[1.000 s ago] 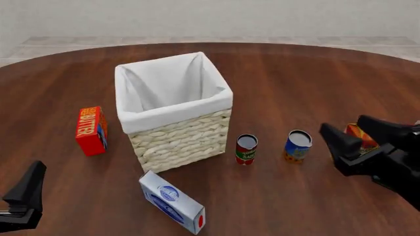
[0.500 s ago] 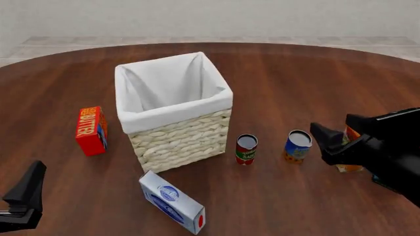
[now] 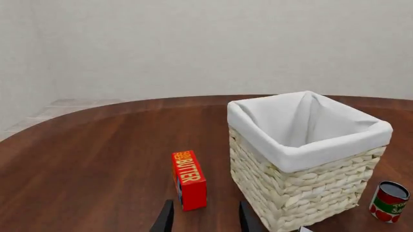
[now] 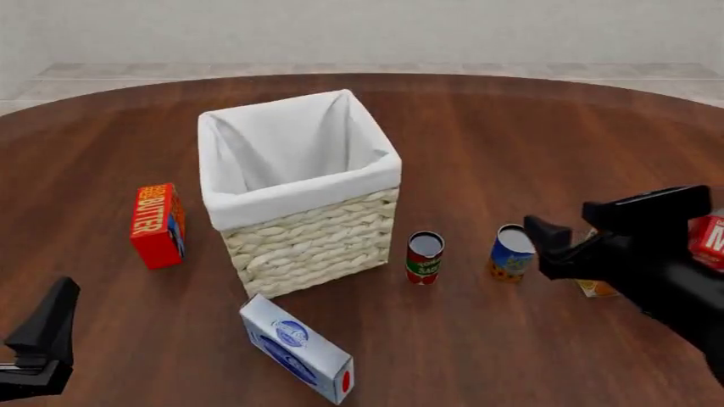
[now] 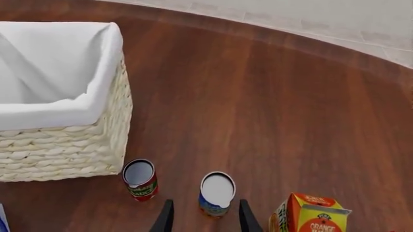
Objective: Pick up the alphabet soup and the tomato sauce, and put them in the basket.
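The alphabet soup [image 4: 511,252], a blue can with orange marks, stands right of the tomato sauce [image 4: 425,257], a slim red can with a green band. Both stand upright on the table to the right of the basket [image 4: 305,229], which is wicker with a white liner. My right gripper [image 4: 560,229] hovers open just right of the alphabet soup. In the right wrist view the alphabet soup [image 5: 216,193] sits just ahead of the gap between the fingers [image 5: 166,217], apart from them, with the tomato sauce [image 5: 140,180] beside it. My left gripper [image 4: 46,331] is open at the near left, far from both cans.
A red butter box [image 4: 156,225] stands left of the basket. In front of the basket lies a white and blue box [image 4: 297,348]. An orange juice carton [image 5: 310,212] stands close beside the right gripper. A red box [image 4: 708,242] shows at the right edge.
My right gripper has moved left toward the alphabet soup and now partly hides the orange juice carton. The left arm and all objects have stayed put.
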`<act>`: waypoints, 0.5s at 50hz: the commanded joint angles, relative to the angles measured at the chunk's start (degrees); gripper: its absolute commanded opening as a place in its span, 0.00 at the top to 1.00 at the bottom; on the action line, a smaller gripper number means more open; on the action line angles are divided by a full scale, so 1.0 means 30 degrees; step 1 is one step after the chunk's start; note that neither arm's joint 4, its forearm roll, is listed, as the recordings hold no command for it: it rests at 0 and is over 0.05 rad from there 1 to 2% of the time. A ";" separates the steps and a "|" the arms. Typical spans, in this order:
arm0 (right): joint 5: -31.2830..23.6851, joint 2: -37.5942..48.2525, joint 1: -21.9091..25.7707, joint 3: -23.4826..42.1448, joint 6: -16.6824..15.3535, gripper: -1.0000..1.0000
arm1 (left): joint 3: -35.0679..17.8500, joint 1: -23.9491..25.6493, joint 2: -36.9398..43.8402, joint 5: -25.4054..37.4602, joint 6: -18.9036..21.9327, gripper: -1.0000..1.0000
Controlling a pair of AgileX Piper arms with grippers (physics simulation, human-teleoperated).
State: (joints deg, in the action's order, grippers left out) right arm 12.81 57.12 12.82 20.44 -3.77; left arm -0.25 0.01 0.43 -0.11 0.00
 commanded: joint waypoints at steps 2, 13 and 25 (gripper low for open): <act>0.1145 0.1486 -0.0291 -0.0026 -0.0341 0.00 | 0.0000 0.0002 -0.0002 0.0000 0.0000 0.00; 0.2196 0.2722 -0.0444 -0.0168 -0.0411 0.00 | 0.0000 -0.0001 -0.0001 0.0000 -0.0002 0.00; 0.3544 0.4271 -0.0572 -0.0405 -0.0439 0.00 | 0.0000 -0.0001 -0.0002 0.0000 -0.0004 0.00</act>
State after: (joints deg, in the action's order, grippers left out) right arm 20.42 66.41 11.45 19.66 -4.89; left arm -0.25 0.00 0.43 -0.11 0.00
